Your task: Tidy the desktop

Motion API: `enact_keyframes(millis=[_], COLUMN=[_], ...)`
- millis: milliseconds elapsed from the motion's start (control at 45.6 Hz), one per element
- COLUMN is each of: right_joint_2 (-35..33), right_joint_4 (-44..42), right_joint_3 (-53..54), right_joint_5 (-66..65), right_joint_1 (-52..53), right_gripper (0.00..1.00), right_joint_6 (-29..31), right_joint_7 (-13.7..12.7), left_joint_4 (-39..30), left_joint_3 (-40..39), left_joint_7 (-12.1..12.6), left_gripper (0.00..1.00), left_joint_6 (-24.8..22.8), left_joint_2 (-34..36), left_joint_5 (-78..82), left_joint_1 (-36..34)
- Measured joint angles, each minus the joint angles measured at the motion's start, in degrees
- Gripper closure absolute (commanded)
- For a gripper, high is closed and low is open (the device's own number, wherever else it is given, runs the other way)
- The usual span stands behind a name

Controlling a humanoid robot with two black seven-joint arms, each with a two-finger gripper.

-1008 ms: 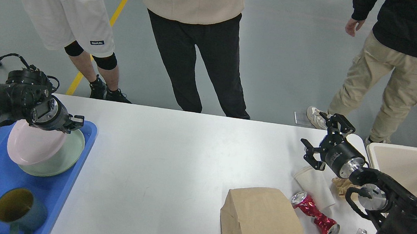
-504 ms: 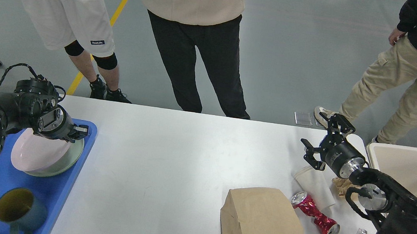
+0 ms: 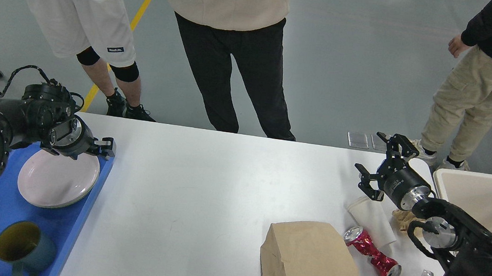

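White matte rectangular counter fills the middle of the head view. Blue plastic tray lies on its left end, holding a pink round plate. Left end effector hovers at the tray's far corner; its finger spacing cannot be told. Right end effector, fingers spread wide and empty, hangs above a white paper cup near a crushed red can.
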Motion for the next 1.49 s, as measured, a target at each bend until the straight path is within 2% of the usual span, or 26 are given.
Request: enact_keyframes(millis=[153,329,679,942,1096,1293,1490], right_joint_2=[0.00,0.00,0.00,0.00,0.00,0.00,0.00], right_joint_4=[0.00,0.00,0.00,0.00,0.00,0.00,0.00], right_joint_3=[0.00,0.00,0.00,0.00,0.00,0.00,0.00], right_joint_5=[0.00,0.00,0.00,0.00,0.00,0.00,0.00], right_joint_1=[0.00,0.00,0.00,0.00,0.00,0.00,0.00], right_gripper=[0.00,0.00,0.00,0.00,0.00,0.00,0.00], right_joint_6=[0.00,0.00,0.00,0.00,0.00,0.00,0.00], right_joint_7=[0.00,0.00,0.00,0.00,0.00,0.00,0.00], left_joint_4=[-1.48,-0.14,13.38,14.33,14.35,14.35,14.34], left_joint_3=[-0.32,-4.34,-34.69,-48.74,-53.83,-59.16,-75.44], left_joint_7=[0.06,-0.06,0.02,-0.34,0.04,0.20,0.28], left_gripper=[0.03,0.03,0.03,0.03,0.03,0.03,0.03], left_joint_6=[-5.88,-6.88,-6.04,-4.60,-1.43,-0.70,0.02], left_joint_2=[-2.59,-4.09,-5.51,-6.92,-7.06,-8.18,-10.79], left_joint_5=[-0.06,-0.40,-0.13,-0.72,-0.17,-0.97,-0.96], left_joint_1=[-3.30,-8.82,-12.39,-16.68,-15.51,-12.89,-9.60])
